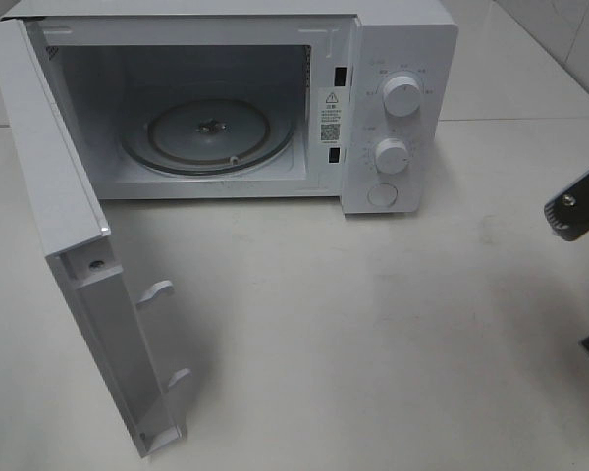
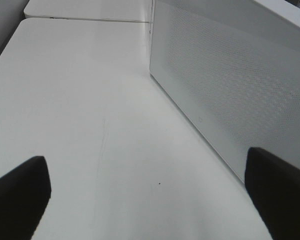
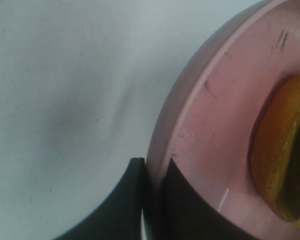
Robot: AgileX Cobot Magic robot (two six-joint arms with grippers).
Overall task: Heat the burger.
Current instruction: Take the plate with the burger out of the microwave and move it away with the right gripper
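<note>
Gripping the pink plate (image 3: 215, 125) rim in the clamped right pincer (image 3: 152, 200), left pincer (image 2: 150, 200) standing apart, we are keeping the burger (image 3: 282, 150) level toward the open microwave (image 1: 393, 59).

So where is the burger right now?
Only the right wrist view shows the burger: it sits on the pink plate, whose rim the right gripper's fingers pinch. It is not in the open microwave.

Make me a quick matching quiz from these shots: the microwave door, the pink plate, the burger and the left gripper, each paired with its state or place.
Things:
1. microwave door
2. pink plate
3. burger
4. left gripper

States:
A. open above bare table
B. lying on the plate
C. swung wide open
D. rim pinched by the right gripper

Pairs: 1-C, 2-D, 3-B, 4-A
</note>
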